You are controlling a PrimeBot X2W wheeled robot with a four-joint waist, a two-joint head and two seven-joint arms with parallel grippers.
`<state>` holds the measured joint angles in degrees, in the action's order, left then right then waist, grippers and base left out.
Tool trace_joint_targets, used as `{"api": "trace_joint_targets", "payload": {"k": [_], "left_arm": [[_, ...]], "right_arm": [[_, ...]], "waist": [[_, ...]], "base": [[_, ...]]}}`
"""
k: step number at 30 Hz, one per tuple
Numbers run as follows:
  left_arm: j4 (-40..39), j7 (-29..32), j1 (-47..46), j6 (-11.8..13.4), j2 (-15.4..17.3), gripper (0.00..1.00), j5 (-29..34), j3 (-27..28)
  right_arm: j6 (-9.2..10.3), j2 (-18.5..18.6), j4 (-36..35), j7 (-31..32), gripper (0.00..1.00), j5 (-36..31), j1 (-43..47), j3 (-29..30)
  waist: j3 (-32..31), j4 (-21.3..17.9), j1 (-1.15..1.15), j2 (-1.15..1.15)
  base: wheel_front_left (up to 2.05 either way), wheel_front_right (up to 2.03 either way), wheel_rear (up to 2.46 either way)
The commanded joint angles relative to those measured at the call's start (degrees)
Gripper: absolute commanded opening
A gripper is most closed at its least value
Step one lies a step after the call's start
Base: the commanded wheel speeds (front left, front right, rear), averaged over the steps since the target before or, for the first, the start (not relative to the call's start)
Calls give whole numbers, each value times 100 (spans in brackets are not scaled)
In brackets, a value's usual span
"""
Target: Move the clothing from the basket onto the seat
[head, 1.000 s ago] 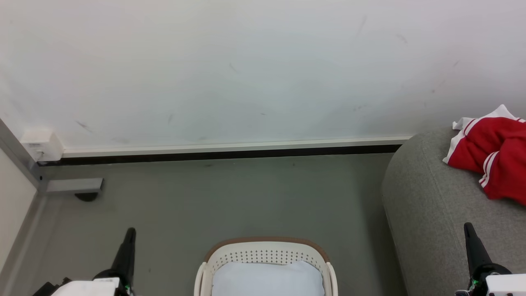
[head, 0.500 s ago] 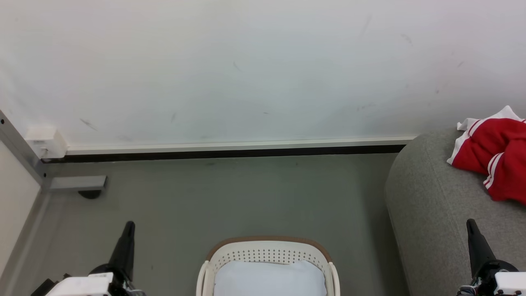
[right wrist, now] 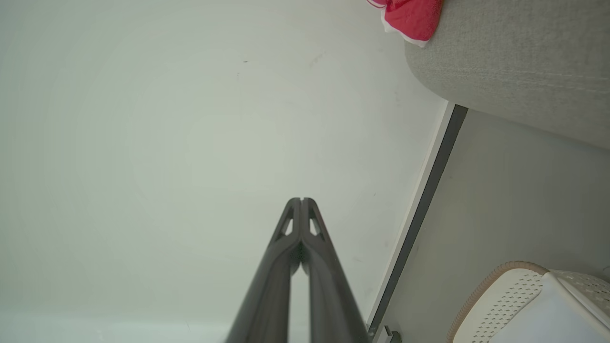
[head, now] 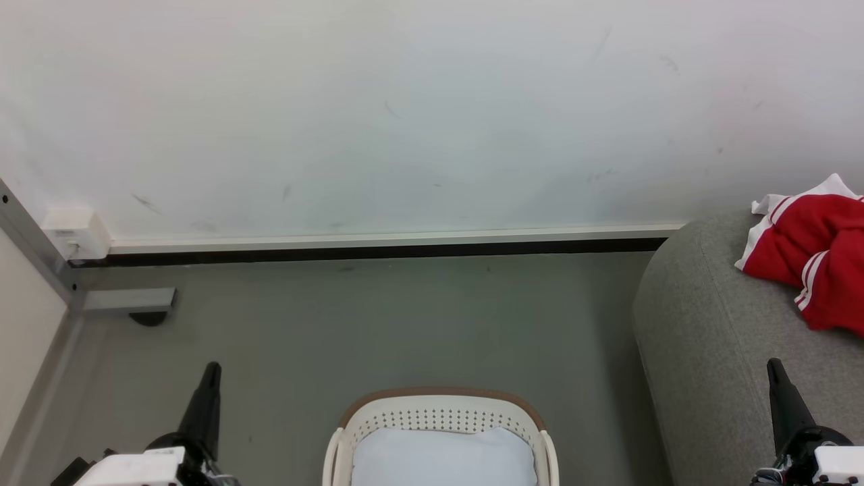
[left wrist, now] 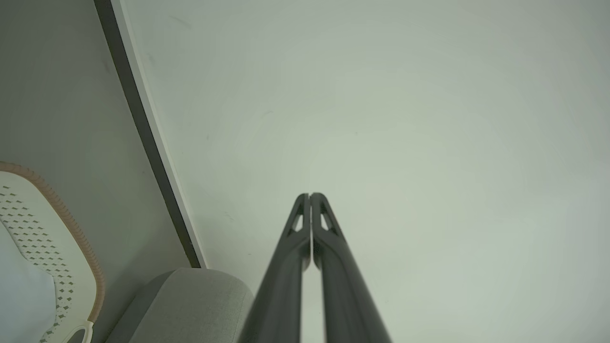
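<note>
1. One red bundle of clothing (head: 813, 253) lies on the seat (head: 702, 351), near its far edge by the wall (head: 432, 121) and a little in from its rounded end. Nothing touches it.
2. The basket (head: 439, 412) stands on the floor (head: 378, 324) beside that rounded end. The part in view holds a pale blue cloth (head: 442, 459), with no red on it.
3. Judging by that, the move looks done or nearly so. The basket's near half is cut off, so a leftover garment cannot be ruled out.
4. The bundle is crumpled. Its long axis runs slantwise across the seat, with the white-trimmed corner toward the wall and the rounded end, and the rest trailing toward the seat's front.
5. The left gripper (head: 209, 381) and the right gripper (head: 774, 370) each have their fingers pressed together, holding nothing, low on either side of the basket.
</note>
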<state>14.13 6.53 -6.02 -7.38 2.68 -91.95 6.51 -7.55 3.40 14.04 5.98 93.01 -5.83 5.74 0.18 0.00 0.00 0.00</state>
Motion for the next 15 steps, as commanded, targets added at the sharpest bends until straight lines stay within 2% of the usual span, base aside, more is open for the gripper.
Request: {"api": "trace_joint_targets", "payload": {"k": [1,15], "left_arm": [[-15,24,-51,-28,38,0,-83,14],[-15,24,-51,-28,38,0,-82,13]], "right_arm": [[12,10,-19,10,0,4,-62,18],[12,-3,-18,28,0,-12,-64,32]], "waist": [[0,0,0,0],[0,0,0,0]], "base": [[0,0,0],[0,0,0]]}}
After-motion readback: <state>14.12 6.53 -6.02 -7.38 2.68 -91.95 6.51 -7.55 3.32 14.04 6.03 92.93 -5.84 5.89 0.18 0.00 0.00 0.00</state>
